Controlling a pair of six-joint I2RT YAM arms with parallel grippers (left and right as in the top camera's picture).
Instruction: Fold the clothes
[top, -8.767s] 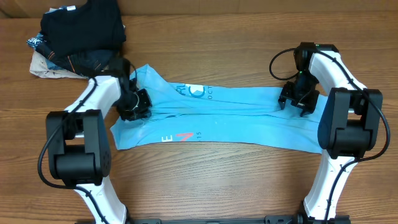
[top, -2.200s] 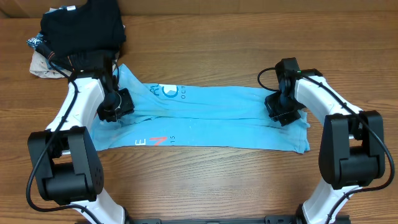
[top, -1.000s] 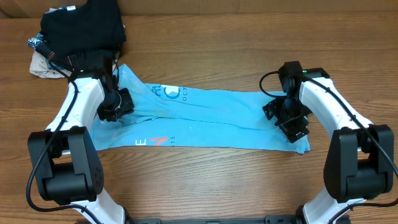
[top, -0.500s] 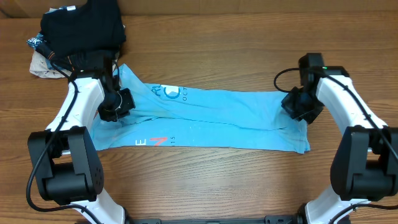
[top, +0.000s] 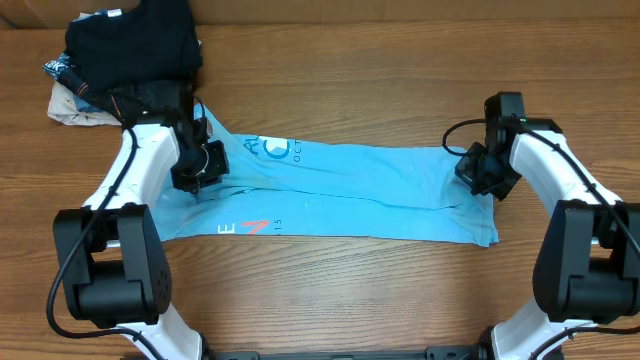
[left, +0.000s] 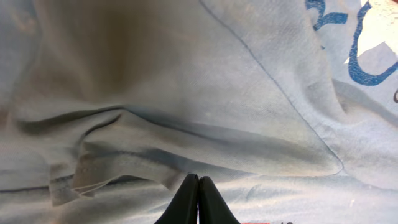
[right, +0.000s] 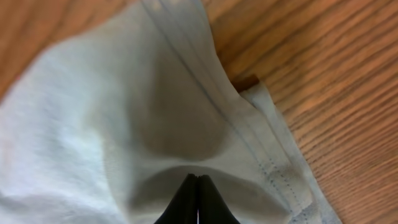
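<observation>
At the far left, near the back edge of the wooden surface (top: 330, 300), sits a pile of dark garments (top: 130, 45) with some lighter cloth under it. Just to its right and nearer the front, the left claw (top: 197, 166) is down on the left end of the sky-blue T-shirt (top: 360, 195). In the left wrist view the two black fingers are pressed tip to tip, with a raised ridge of blue fabric running right into the tips, so they are pinching a fold of the shirt (how much cloth is caught between them cannot be seen).

The T-shirt lies flat on the surface as a long band running left to right between the two arms. A white and dark-blue print (top: 272, 150) shows near its rear edge, just right of the left claw, and red and white lettering (top: 256, 227) sits near its front edge.

At the right end, the right claw (top: 486, 172) rests on the shirt's rear corner. In the right wrist view its fingers are also closed together, nipping a gathered bit of fabric beside the stitched hem, with bare wood just beyond.
</observation>
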